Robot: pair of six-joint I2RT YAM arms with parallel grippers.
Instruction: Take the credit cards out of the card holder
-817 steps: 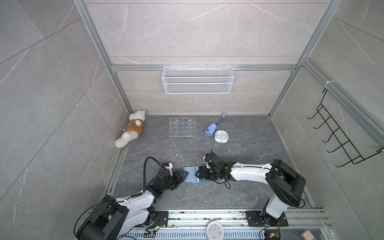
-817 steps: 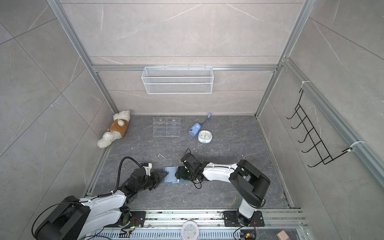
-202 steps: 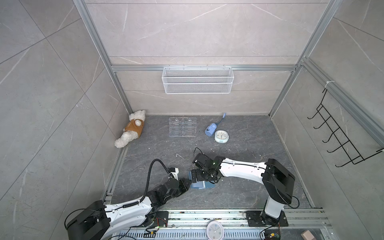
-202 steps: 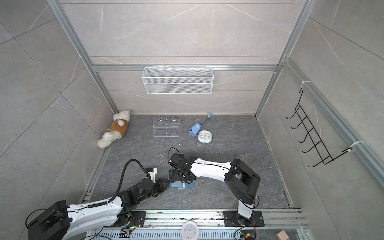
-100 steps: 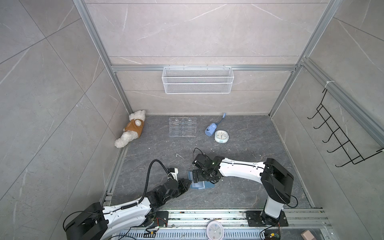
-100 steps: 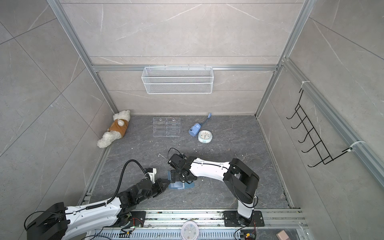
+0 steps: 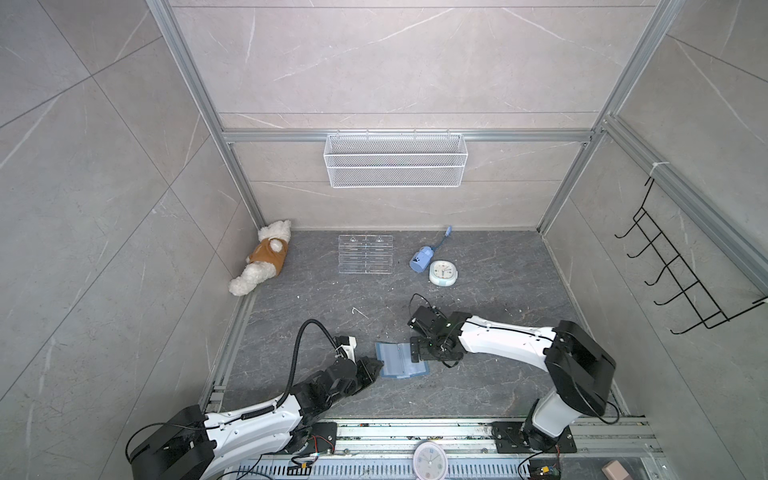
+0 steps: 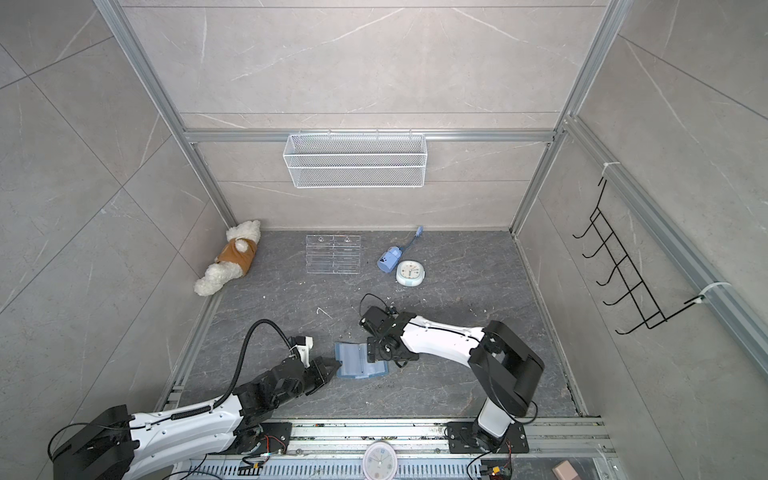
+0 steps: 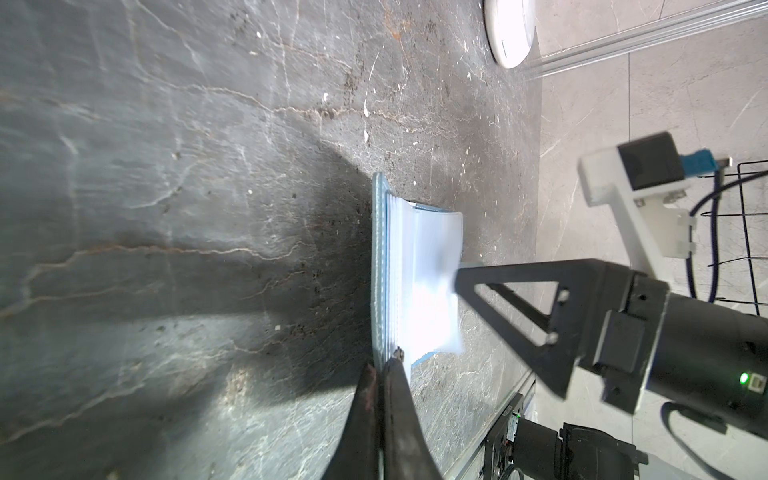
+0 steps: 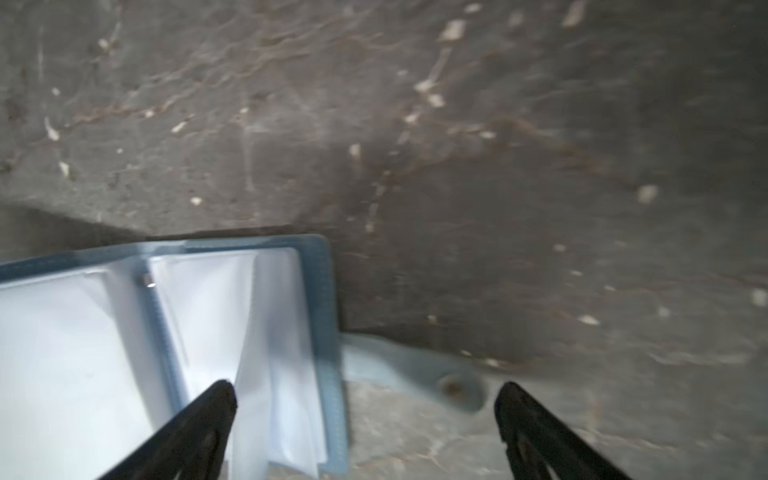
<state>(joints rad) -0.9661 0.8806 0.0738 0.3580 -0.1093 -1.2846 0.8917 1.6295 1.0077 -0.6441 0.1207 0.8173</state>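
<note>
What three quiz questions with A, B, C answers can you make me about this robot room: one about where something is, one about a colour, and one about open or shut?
1. Where is the teddy bear?
A) in a wire basket
B) hanging on a hook
C) on the floor, in the back left corner

2. What colour is the card holder?
A) red
B) blue
C) yellow

3. How is the card holder?
A) lying open
B) snapped shut
C) torn in two

Answers:
1 C: in both top views it lies where the left and back walls meet.
2 B: its cover is dusty blue in every view.
3 A: its clear sleeves show, fanned out, in the right wrist view.
</note>
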